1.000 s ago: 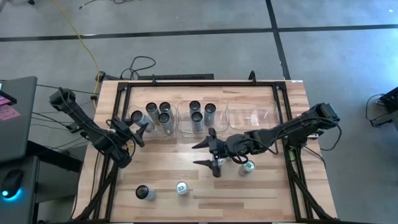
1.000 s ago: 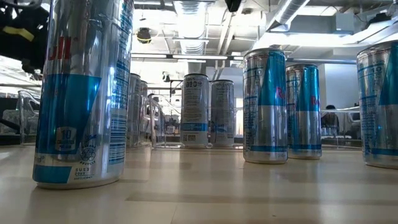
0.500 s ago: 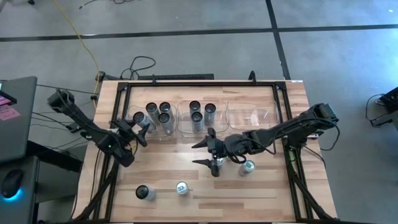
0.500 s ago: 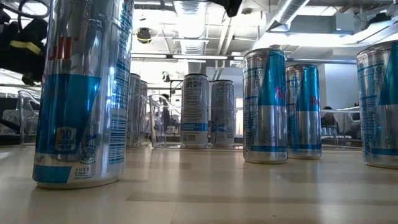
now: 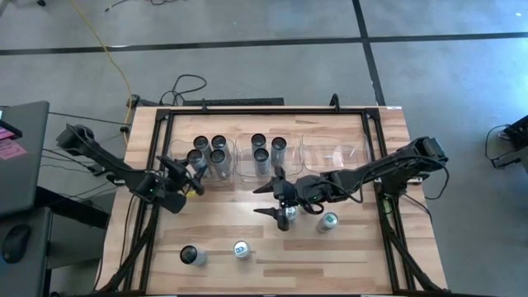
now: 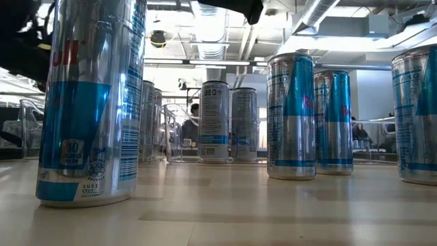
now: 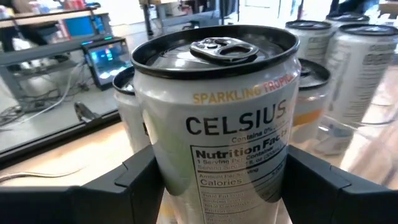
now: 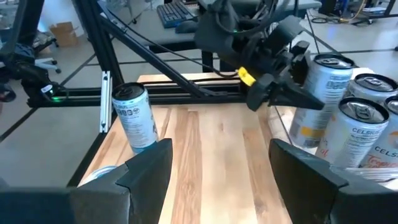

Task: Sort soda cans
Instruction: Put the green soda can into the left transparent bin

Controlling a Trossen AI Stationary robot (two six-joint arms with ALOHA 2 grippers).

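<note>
celsius can stood upright, long axis vertical, pull-tab top up, in the left clear bin with three other dark-top cans. left gripper straddled it, fingers wide at each side, contact unclear. a second ago it sat further out; it moved in toward the bin. right gripper was spread open mid-table above a blue-top can, unchanged.

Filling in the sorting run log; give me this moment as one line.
left gripper: open around Celsius can at left bin | right gripper: open over loose can mid-table | four cans left outside bins
</note>
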